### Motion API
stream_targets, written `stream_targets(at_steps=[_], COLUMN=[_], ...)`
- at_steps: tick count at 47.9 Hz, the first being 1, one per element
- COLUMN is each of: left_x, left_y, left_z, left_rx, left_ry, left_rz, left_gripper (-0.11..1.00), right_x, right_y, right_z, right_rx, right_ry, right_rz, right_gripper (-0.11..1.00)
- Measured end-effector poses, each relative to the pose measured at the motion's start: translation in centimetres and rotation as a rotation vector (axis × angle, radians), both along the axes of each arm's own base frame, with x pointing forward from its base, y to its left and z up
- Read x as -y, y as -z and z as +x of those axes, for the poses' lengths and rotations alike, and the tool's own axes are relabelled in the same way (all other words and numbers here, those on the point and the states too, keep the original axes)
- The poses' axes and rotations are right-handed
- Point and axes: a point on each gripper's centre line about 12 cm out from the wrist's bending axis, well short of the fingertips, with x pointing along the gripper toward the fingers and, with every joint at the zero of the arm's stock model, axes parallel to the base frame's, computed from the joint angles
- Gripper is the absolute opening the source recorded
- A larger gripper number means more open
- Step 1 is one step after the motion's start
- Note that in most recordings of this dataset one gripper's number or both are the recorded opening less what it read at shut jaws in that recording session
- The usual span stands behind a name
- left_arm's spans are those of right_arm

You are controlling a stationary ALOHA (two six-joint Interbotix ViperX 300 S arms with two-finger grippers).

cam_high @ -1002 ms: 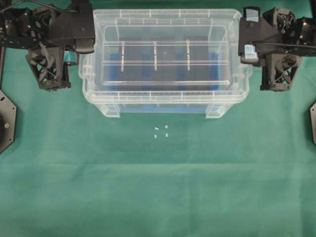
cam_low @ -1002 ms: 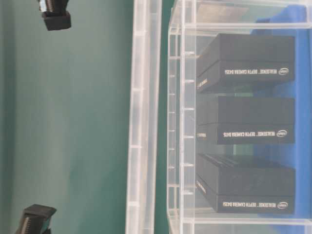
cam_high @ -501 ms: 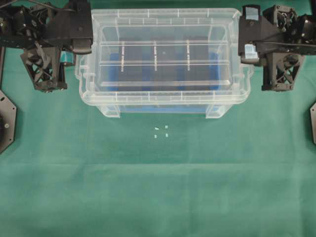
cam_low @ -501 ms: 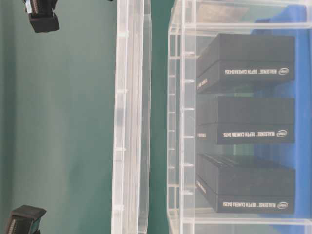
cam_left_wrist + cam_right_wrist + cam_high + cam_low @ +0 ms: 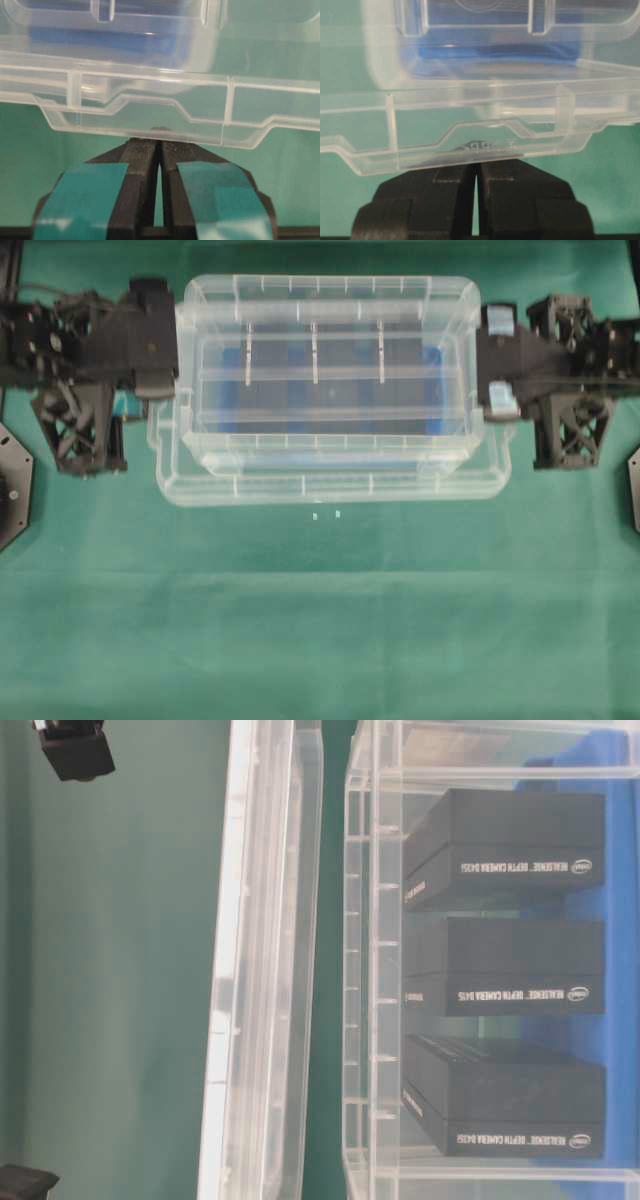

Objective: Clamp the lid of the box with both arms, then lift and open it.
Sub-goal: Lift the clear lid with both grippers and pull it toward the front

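1. So the lid (image 5: 330, 475) is a flat clear plastic panel with rounded corners, a raised rim and two long ridges running lengthwise. It's off the box (image 5: 325, 360), held above it and shifted toward the near edge of the green surface (image 5: 320, 620).
2. My left end effector (image 5: 160, 150), the one with teal tape, has its fingers pinched nearly together on the lid's end tab, at the box's left end.
3. My right end effector (image 5: 476, 170) is squeezed the same way on the tab at the other end, just a thin slit between the fingers.
4. The box is a deep clear tub with a blue liner (image 5: 615, 1020), and three black boxes (image 5: 505, 965) sit in a row inside it.
5. From table level the lid hangs apart from the box's rim, slightly tilted.
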Motion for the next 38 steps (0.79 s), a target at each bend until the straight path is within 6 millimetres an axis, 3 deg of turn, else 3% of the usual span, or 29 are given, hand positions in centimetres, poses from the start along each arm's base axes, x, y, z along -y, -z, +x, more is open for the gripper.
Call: stream_targets(at_steps=[26,38], left_x=[7.2,10.1], left_y=[0.5,1.9], left_z=[0.2,0.4], left_rx=[-0.02,-0.076], left_ry=[0.066,0.089], left_rz=[-0.1,-0.127], left_gripper=[0.01,0.01], right_x=[-7.4,-10.2], right_y=[0.0,0.2], right_z=[0.3,0.9], right_rx=[-0.044,-0.062], right_ry=[-0.024,-0.038], right_rz=[-0.017,-0.022], right_gripper=[0.0,0.0])
